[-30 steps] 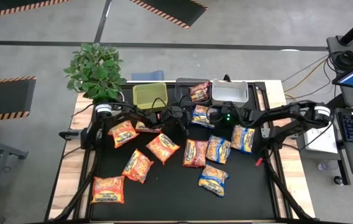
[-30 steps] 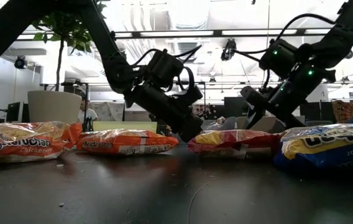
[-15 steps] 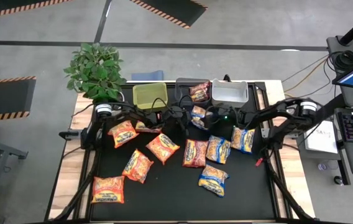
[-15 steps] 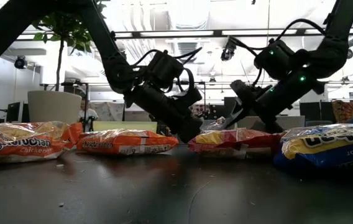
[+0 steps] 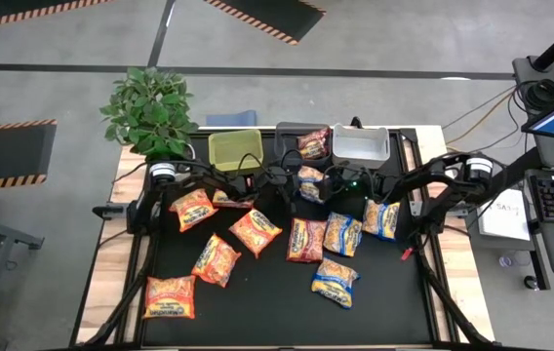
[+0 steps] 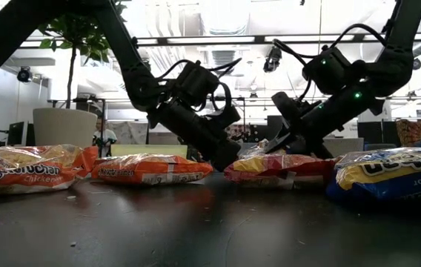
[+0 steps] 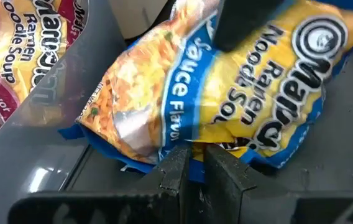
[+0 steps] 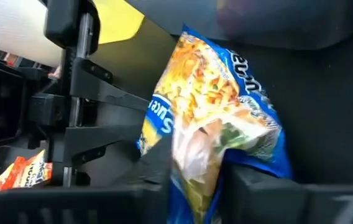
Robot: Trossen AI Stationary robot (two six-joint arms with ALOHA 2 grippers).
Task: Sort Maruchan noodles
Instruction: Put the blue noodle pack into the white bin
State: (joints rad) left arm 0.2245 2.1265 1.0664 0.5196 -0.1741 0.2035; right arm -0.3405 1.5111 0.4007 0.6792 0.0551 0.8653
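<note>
Handover step: both tools clamp one blue-and-yellow packet [image 5: 308, 182], right tool [image 8: 195, 171], left tool [image 7: 192, 163]; next, one releases.

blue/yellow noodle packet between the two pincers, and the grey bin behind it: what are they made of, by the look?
Blue-and-yellow packet: thin printed plastic film, glossy; it crinkles and throws bright glare patches. The right pincer is shut on its edge, the left pincer shut at its other edge.
Grey bin: looks like rigid moulded plastic, smooth and semi-matte, with straight walls; the material cannot be told for certain.
</note>
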